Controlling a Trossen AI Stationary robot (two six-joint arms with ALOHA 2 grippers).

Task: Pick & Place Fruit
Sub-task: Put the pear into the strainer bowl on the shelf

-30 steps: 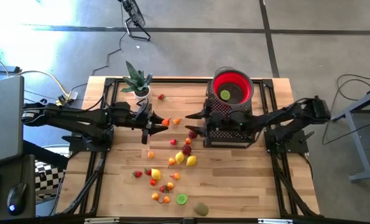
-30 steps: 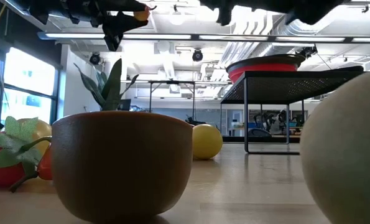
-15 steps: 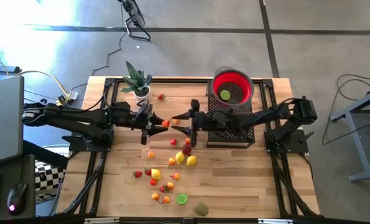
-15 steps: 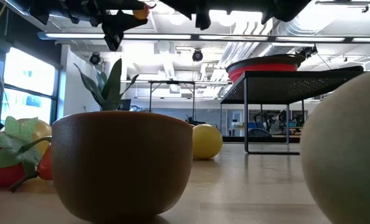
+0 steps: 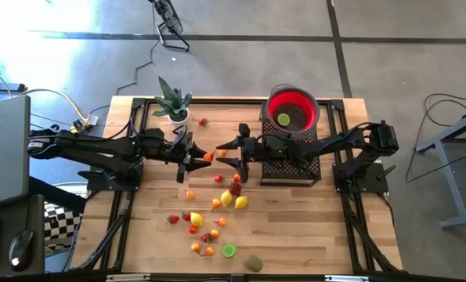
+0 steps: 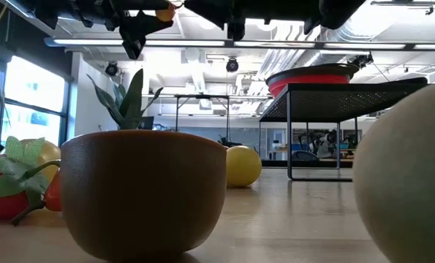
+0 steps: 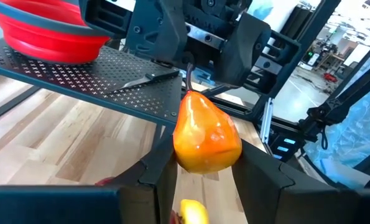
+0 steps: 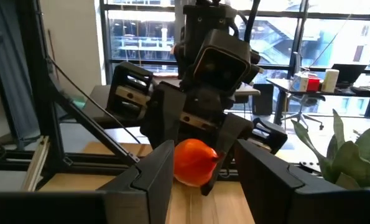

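An orange toy pear (image 7: 206, 134) hangs high over the table's middle, with my left gripper (image 5: 201, 157) shut on it. My right gripper (image 5: 221, 154) faces it from the right. It is open, and its two fingertips (image 8: 153, 177) stand just short of the same pear's body, around the tip of its stem. More fruit (image 5: 233, 197) lies scattered on the wooden table, red, orange, yellow and green. The red bowl (image 5: 293, 110) sits on a black perforated stand (image 5: 291, 157) with a green fruit (image 5: 283, 119) inside. My left gripper pinches the pear's wide lower body (image 7: 200, 155) between its two fingers. The fingers lie level and come from the table's left. The pear is lifted clear of the table, its stem end (image 7: 188, 78) pointing away from the wrist toward my right arm. My right gripper's fingertips are just short of the pear's body, at its stem end. A gap shows beside one finger, and I cannot tell whether the other touches the stem.
A green spiky potted plant (image 5: 172, 102) stands at the far left of the table. A knife (image 7: 141, 79) lies on the perforated stand. A brown rounded thing (image 6: 144, 190) and a pale one (image 6: 414, 183) sit close to the low camera near the front edge.
My right gripper has gone toward the table's left, from over the stand up to the pear, and its fingertips now stand just short of the pear's body, by its stem. The pear has stayed in place.
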